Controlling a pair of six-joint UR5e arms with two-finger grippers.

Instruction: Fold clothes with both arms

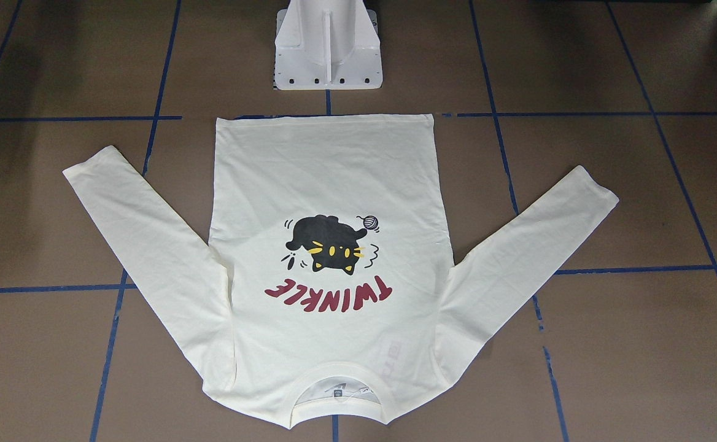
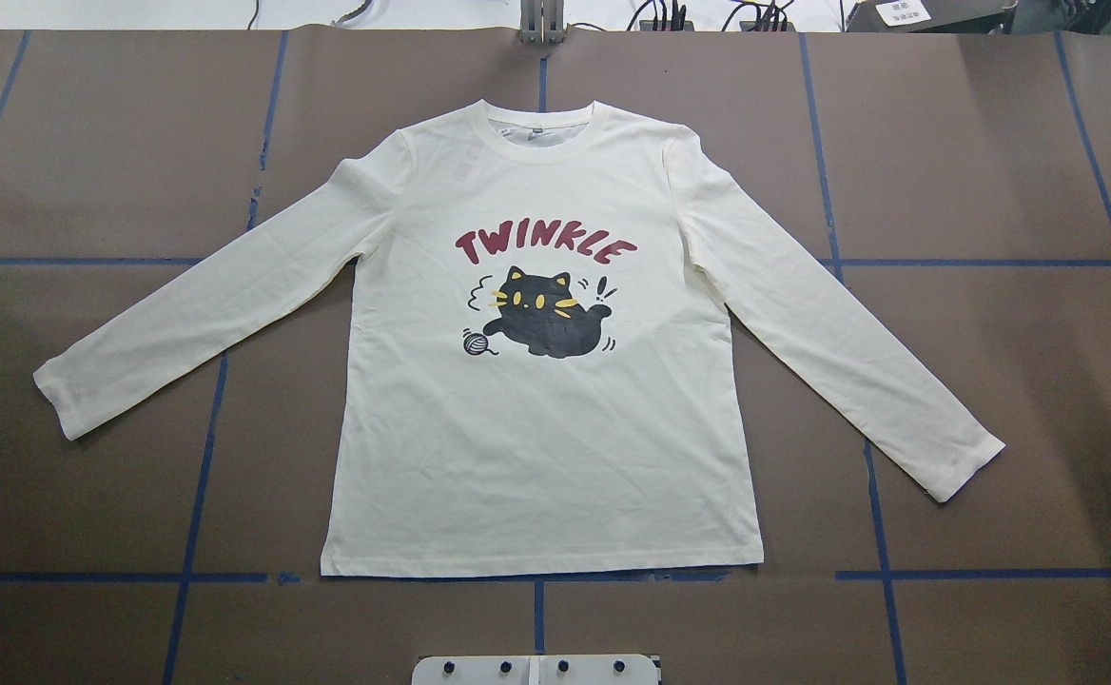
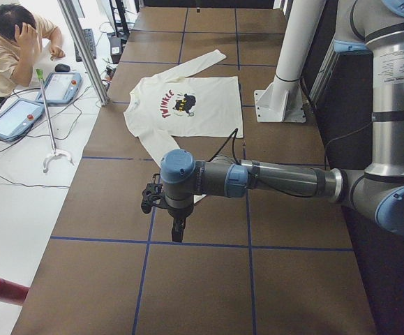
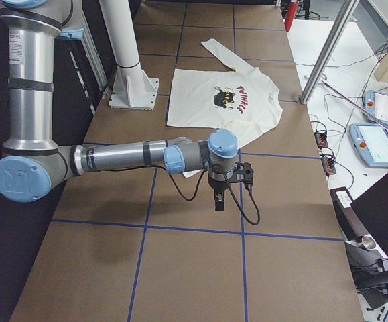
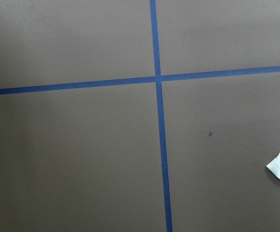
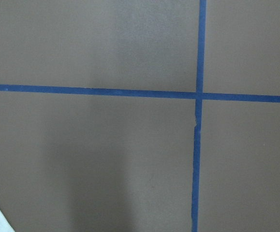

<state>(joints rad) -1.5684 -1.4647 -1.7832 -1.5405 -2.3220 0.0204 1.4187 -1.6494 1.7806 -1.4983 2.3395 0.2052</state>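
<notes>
Cream long-sleeved T-shirt (image 2: 536, 447) lies flat on the brown table (image 2: 993, 143), print side up: black cat, yarn ball, dark-red "TWINKLE" lettering. The collar is on the far side from the robot. The hem runs along a blue tape line (image 2: 993, 575) on the side of the white pedestal base (image 1: 328, 55). Both sleeves are spread out and angled back toward the robot's side, with each cuff well out from the body of the shirt. The cloth looks smooth, with only faint creases on the sleeves.

Left arm (image 3: 285, 180): forearm stretched level over the table, wrist bent down. Left gripper (image 3: 177, 234) hangs above bare table off the end of the shirt's near sleeve and is not touching cloth. Its wrist camera shows a tape crossing and one white cuff corner at the right edge. This gripper shows only in the side view, so I cannot tell how its fingers stand.

Right arm (image 4: 120, 157): same posture at the opposite end of the shirt. Right gripper (image 4: 219, 201) points down over bare table. Its wrist camera shows a sliver of white cloth at the lower left corner. It also shows only from the side, so I cannot tell its finger state either.

Off the table, an operator (image 3: 13, 42) sits with a hand to the head, with two teach pendants (image 3: 13, 118) lying close by.
</notes>
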